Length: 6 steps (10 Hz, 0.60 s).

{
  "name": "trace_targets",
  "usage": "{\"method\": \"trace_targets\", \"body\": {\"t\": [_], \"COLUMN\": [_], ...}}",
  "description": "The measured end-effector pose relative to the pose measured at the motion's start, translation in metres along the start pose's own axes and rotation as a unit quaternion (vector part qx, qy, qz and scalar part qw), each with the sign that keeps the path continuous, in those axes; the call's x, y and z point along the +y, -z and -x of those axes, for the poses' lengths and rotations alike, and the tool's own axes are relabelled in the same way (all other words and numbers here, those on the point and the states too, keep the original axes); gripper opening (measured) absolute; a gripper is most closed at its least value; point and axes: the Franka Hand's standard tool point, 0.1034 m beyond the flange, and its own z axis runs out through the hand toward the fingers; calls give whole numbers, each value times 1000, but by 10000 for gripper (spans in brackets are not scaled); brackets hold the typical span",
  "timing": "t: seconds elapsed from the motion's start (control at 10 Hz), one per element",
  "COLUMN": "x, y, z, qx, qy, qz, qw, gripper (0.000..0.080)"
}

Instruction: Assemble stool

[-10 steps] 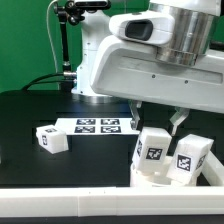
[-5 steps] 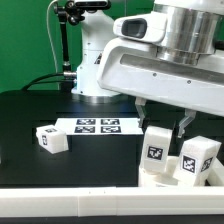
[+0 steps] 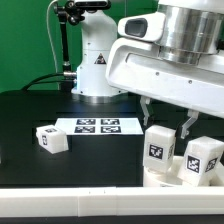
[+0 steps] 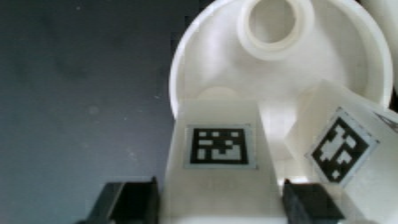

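The seat's lower part is hidden behind the white rail in the exterior view, near the counter's (image 3: 30,110) front, and the tips of the gripper (image 3: 168,122) are cropped in the wrist view. The arm (image 3: 170,60) is held low, wrist pointed down. The gripper is closed narrowly on an upright leg (image 3: 157,148) set in the seat, and a second leg (image 3: 205,158) is seen beside it.

The gripper (image 3: 167,122) and the stool (image 3: 160,152) it seems to clamp have shifted toward the exterior view's right
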Motion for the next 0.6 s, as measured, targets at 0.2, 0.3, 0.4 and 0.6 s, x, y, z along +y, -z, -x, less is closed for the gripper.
{"method": "trace_targets", "body": {"t": [0.2,0.3,0.4,0.6], "x": [1,2,1,1], "y": [-1,-2,-2,-2], "z": [-1,-1,-1,0], "qx": [0,4,7,3], "qy": [-88,-136,-177,-254], "qz": [-18,-26,-34,-41], "qw": [996,990,984,966], "gripper": [334,334,334,334]}}
